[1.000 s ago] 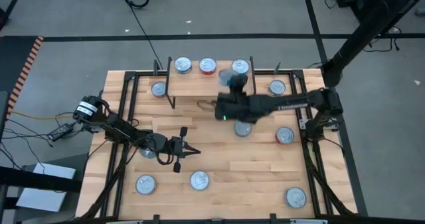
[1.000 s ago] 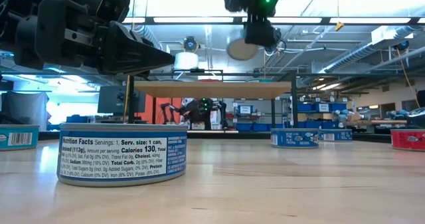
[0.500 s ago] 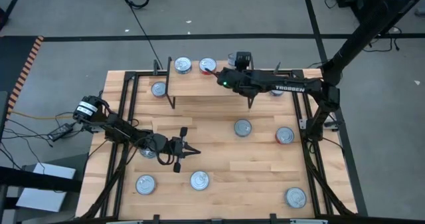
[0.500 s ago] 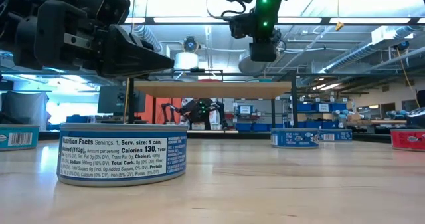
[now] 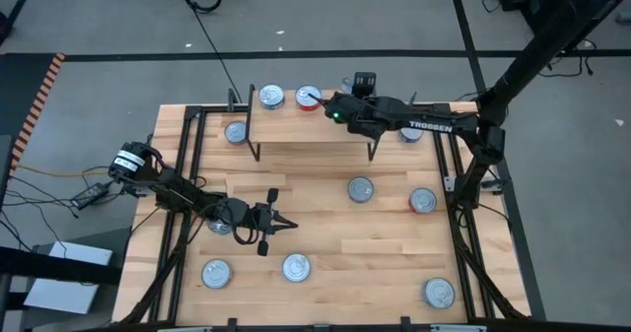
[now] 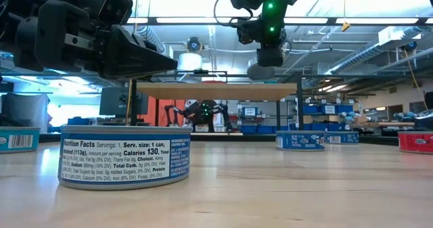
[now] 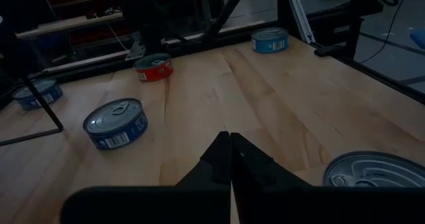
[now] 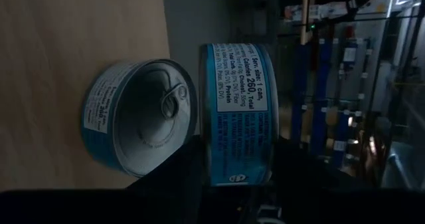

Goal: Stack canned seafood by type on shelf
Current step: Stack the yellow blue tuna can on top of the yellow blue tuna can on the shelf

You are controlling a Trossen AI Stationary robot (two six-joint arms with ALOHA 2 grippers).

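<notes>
Left side of the worktop [image 5: 325,233]: the left end effector [image 5: 284,223] rests low over the planks, fingers clenched together on nothing, as the left wrist view confirms. It is idle. Loose tins lie around it: one under its arm [image 5: 218,226], one near the front-left corner [image 5: 216,272], one at front centre [image 5: 296,266].

Centre rear: the shelf [image 5: 308,125] stands on thin black legs. Three tins already sit on its plank, a blue-labelled one [image 5: 270,97], a red-labelled one [image 5: 308,98] just beside it and a teal-labelled one. One further tin [image 5: 235,132] lies on the worktop at the shelf's left end.

Right of centre: the right end effector [image 5: 330,107] is raised over the shelf top, just beside the red-labelled tin. The right wrist view shows it grasping a teal-labelled tin [image 8: 237,111] by its flat top and bottom, held beside another tin of similar label [image 8: 141,121] that lies on the plank.

Step in hand: placing the held tin on the shelf with its own type. Judged next move: align the held tin with its matching tin, lower until seated, then release the fingers and retract upward without nudging the neighbours.

Right side: remaining tins wait on the worktop, one silver-topped [image 5: 360,189], one red [image 5: 422,201], one at front right [image 5: 439,293].
</notes>
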